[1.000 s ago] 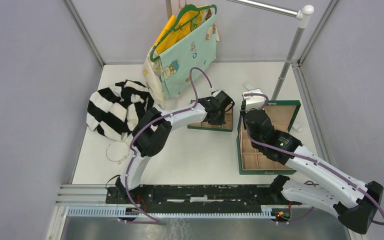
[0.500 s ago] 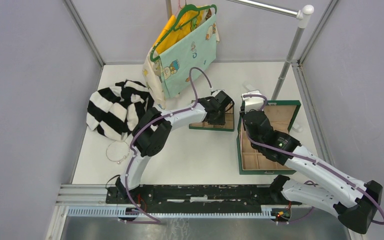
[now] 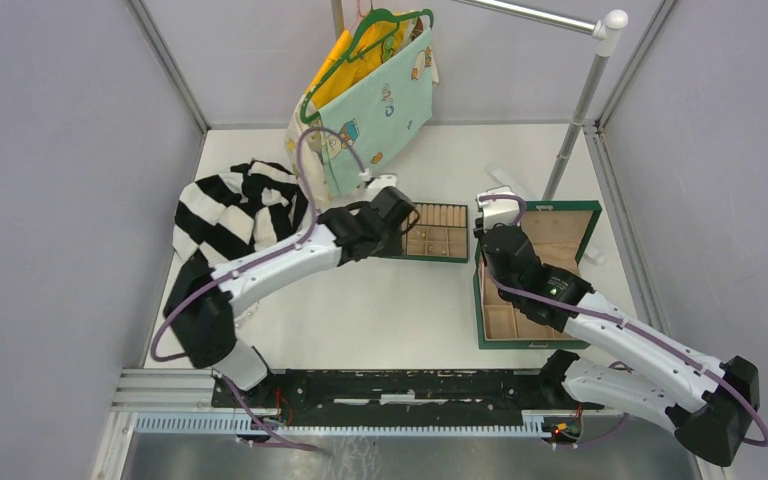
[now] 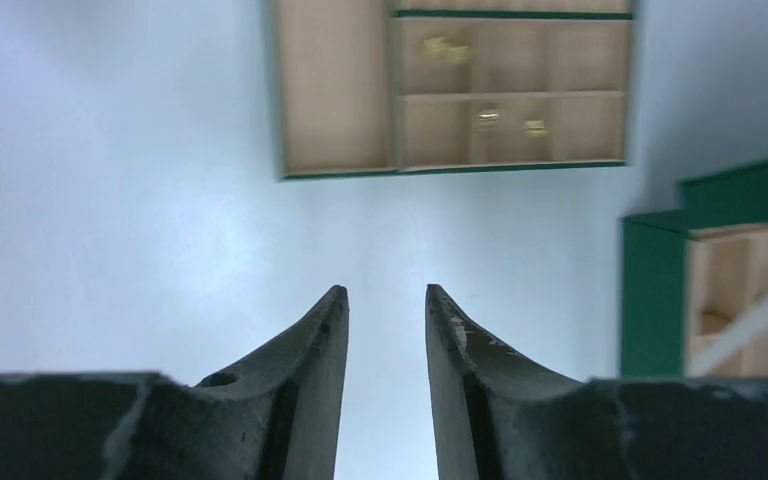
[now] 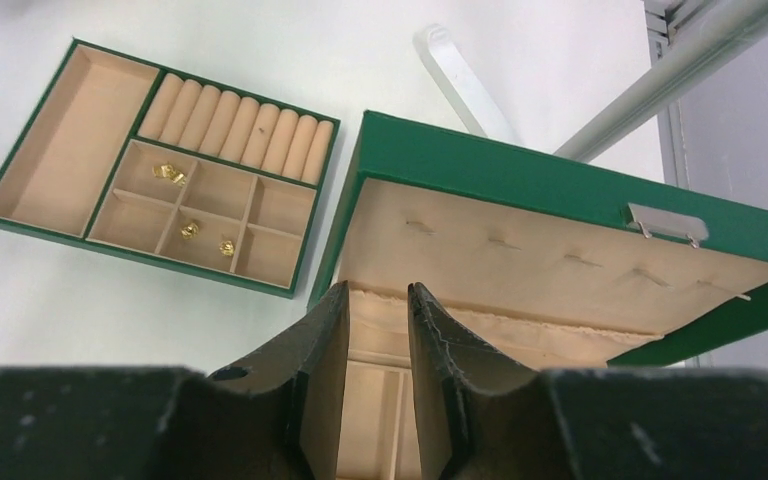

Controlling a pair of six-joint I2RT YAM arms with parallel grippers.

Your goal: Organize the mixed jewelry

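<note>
The mixed jewelry shows as four tiny gold pieces (image 5: pixel 189 229) in the small compartments of the tan divided tray (image 3: pixel 457 232); they also show in the left wrist view (image 4: pixel 487 118). My left gripper (image 3: pixel 406 220) hovers just left of the tray, open and empty (image 4: pixel 385 290), over bare table. My right gripper (image 3: pixel 491 226) is over the far left corner of the open green box (image 3: pixel 590 215). It is slightly open and empty (image 5: pixel 377 287), and the box's tan compartments lie below it. I cannot make out the thin pale chain; my left arm covers that spot.
A black-and-white striped cloth (image 3: pixel 222 215) lies at the left. Clothes on a green hanger (image 3: pixel 370 90) hang at the back. A metal rack pole (image 3: pixel 575 110) stands behind the box. The box's open lid (image 5: pixel 560 250) rises ahead of my right gripper.
My left arm has drawn back to the left off the tray, whose right part now shows. Its elbow has swung down and left. My right gripper has shifted slightly.
</note>
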